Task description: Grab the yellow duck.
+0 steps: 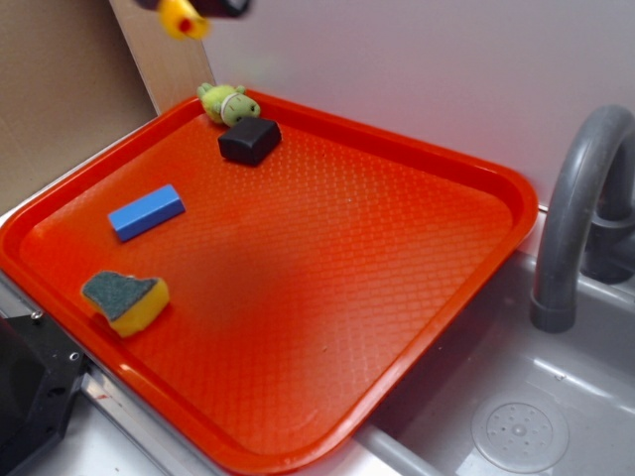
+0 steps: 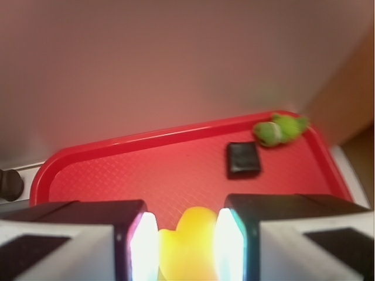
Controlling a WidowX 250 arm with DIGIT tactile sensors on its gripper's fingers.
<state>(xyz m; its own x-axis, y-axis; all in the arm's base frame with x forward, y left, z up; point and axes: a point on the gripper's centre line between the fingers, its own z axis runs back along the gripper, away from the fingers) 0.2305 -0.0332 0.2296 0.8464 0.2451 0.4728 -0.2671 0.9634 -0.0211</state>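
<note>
Yellow, glossy rubber sits between the two pads of the end effector [image 2: 187,243]: the yellow duck [image 2: 188,246] is pinched from both sides, jaws closed down to the width of its body, pads [image 2: 145,246] touching it left and right. In the exterior view the duck [image 1: 182,17] hangs at the very top edge of the picture, well above the tray, with only a dark sliver of the end effector [image 1: 203,8] showing beside it; an orange-red spot, probably the beak, points downward. Judgement: the grab itself looks done and the step in hand is keeping it. A small, slick, rounded body can squirt out of flat pads, so hold a steady squeeze, avoid any jerk or quick turn of the wrist, and keep the lift straight. The wrist view is blurred, so how deep the duck sits in the pads cannot be told exactly. Below, the red tray [image 1: 476,159] holds four things, none touching the duck: a green plush toy [image 1: 226,101] at the far corner, a black block [image 1: 249,140] just beside it, a blue block [image 1: 146,211] toward the left rim, and a yellow sponge [image 1: 126,299] with a dark green top near the front left. The rest of the tray floor is bare. A grey sink [image 1: 521,431] with a grey faucet [image 1: 580,188] lies just beside the tray, nothing visible in its basin.
</note>
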